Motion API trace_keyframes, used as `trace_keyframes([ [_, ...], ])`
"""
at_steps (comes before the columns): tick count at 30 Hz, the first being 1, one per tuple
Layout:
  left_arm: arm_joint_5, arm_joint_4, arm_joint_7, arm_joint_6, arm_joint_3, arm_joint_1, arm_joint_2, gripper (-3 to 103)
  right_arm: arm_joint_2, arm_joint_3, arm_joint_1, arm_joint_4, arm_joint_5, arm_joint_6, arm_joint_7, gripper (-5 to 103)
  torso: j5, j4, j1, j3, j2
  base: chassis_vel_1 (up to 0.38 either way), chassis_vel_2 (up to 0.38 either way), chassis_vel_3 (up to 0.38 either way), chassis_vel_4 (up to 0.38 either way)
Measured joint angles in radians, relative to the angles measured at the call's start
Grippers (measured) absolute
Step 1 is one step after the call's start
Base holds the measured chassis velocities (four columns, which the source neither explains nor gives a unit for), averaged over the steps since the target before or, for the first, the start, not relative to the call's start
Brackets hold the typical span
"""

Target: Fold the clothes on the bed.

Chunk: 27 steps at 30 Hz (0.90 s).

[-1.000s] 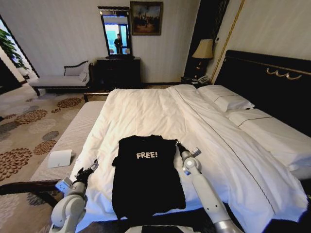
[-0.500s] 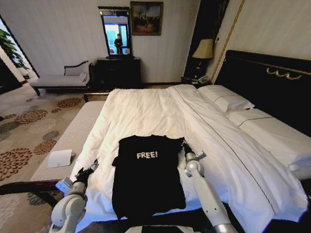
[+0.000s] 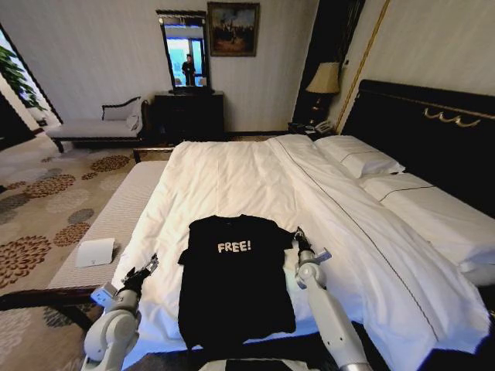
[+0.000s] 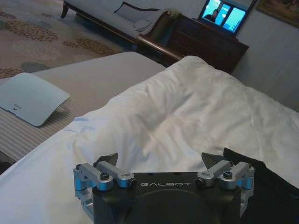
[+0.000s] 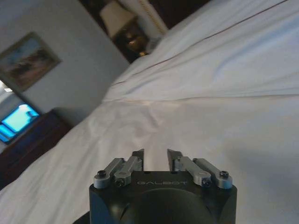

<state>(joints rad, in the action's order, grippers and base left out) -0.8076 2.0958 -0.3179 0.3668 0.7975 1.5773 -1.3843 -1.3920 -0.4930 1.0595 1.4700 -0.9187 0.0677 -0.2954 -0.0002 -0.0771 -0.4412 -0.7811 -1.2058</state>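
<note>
One black T-shirt with white "FREE!" lettering, spread front up on the near end of the bed, collar toward the far end, hem close to the near edge of the white duvet. Lies about midway between the two arms, with the left short sleeve close against the body of the shirt and the right one sticking out toward the right end effector. Left end effector low beside the bed's near left corner, clear of the shirt with a strip of bare duvet between. Points across the duvet in the left wrist view, fingers spread wide apart and gripping nothing; a dark corner of the T-shirt just past one fingertip. Right end effector just beside the shirt's right sleeve, over the duvet, whether touching the cloth or not impossible to tell from the head view. Looks out over plain white bedding in the right wrist view, fingertips drawn close with only a narrow gap between them, nothing held. Two white pillows farther off on the right against the dark gold-trimmed headboard, well apart from the shirt.
</note>
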Motion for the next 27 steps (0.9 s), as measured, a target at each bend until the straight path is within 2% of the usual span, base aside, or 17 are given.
trace_keyframes([
  [1, 0.000, 0.000, 0.000, 0.000, 0.000, 0.000, 0.000, 100, 0.000, 0.000, 0.000, 0.000, 0.000, 0.000, 0.000, 29, 0.0000, 0.0000, 0.000, 0.000, 0.000, 0.000, 0.000, 0.000, 0.000],
  [3, 0.000, -0.003, 0.001, -0.001, 0.000, 0.001, -0.002, 100, -0.012, -0.003, 0.048, 0.056, -0.028, -0.026, -0.066, 40, 0.0002, 0.0000, 0.000, 0.000, 0.000, 0.000, 0.000, 0.000, 0.000],
  [4, 0.000, -0.003, 0.001, -0.001, 0.000, 0.001, -0.002, 100, -0.012, -0.003, 0.048, 0.056, -0.028, -0.026, -0.066, 40, 0.0002, 0.0000, 0.000, 0.000, 0.000, 0.000, 0.000, 0.000, 0.000],
  [7, 0.000, -0.007, 0.001, -0.001, -0.006, -0.003, -0.005, 100, -0.027, 0.002, 0.118, 0.139, -0.137, -0.089, -0.132, 56, 0.0002, -0.0001, 0.000, 0.000, 0.000, 0.000, 0.000, 0.000, 0.000],
  [8, 0.000, -0.007, 0.001, -0.001, -0.006, -0.003, -0.005, 100, -0.027, 0.002, 0.118, 0.139, -0.137, -0.089, -0.132, 56, 0.0002, -0.0001, 0.000, 0.000, 0.000, 0.000, 0.000, 0.000, 0.000],
  [11, 0.003, -0.007, 0.001, -0.001, -0.011, -0.006, -0.007, 100, -0.041, 0.004, 0.142, 0.167, -0.215, -0.114, -0.164, 67, 0.0001, -0.0001, 0.000, 0.000, 0.000, 0.000, 0.000, 0.000, 0.000],
  [12, 0.003, -0.007, 0.001, -0.001, -0.011, -0.006, -0.007, 100, -0.041, 0.004, 0.142, 0.167, -0.215, -0.114, -0.164, 67, 0.0001, -0.0001, 0.000, 0.000, 0.000, 0.000, 0.000, 0.000, 0.000],
  [15, 0.004, -0.006, 0.000, -0.001, -0.011, -0.005, -0.009, 100, -0.047, 0.004, 0.144, 0.169, -0.283, -0.126, -0.171, 83, 0.0001, 0.0000, 0.000, 0.000, 0.000, 0.000, 0.000, 0.000, 0.000],
  [16, 0.004, -0.006, 0.000, -0.001, -0.011, -0.005, -0.009, 100, -0.047, 0.004, 0.144, 0.169, -0.283, -0.126, -0.171, 83, 0.0001, 0.0000, 0.000, 0.000, 0.000, 0.000, 0.000, 0.000, 0.000],
  [18, 0.004, -0.005, 0.000, -0.001, -0.008, -0.002, -0.008, 100, -0.050, 0.004, 0.137, 0.154, -0.301, -0.127, -0.167, 94, 0.0000, -0.0001, 0.000, 0.000, 0.000, 0.000, 0.000, 0.000, 0.000],
  [22, 0.004, -0.005, 0.000, -0.001, -0.005, 0.001, -0.008, 100, -0.059, 0.005, 0.116, 0.126, -0.310, -0.125, -0.160, 95, 0.0001, 0.0000, 0.000, 0.000, 0.000, 0.000, 0.000, 0.000, 0.000],
  [25, 0.004, -0.006, 0.000, -0.001, -0.005, 0.001, -0.012, 100, -0.068, 0.006, 0.097, 0.105, -0.309, -0.118, -0.157, 79, 0.0002, 0.0000, 0.000, 0.000, 0.000, 0.000, 0.000, 0.000, 0.000],
  [26, 0.004, -0.006, 0.000, -0.001, -0.005, 0.001, -0.012, 100, -0.068, 0.006, 0.097, 0.105, -0.309, -0.118, -0.157, 79, 0.0002, 0.0000, 0.000, 0.000, 0.000, 0.000, 0.000, 0.000, 0.000],
  [27, 0.004, -0.007, 0.000, -0.002, -0.005, 0.001, -0.012, 100, -0.071, 0.006, 0.091, 0.097, -0.308, -0.114, -0.156, 74, 0.0002, 0.0000, 0.000, 0.000, 0.000, 0.000, 0.000, 0.000, 0.000],
])
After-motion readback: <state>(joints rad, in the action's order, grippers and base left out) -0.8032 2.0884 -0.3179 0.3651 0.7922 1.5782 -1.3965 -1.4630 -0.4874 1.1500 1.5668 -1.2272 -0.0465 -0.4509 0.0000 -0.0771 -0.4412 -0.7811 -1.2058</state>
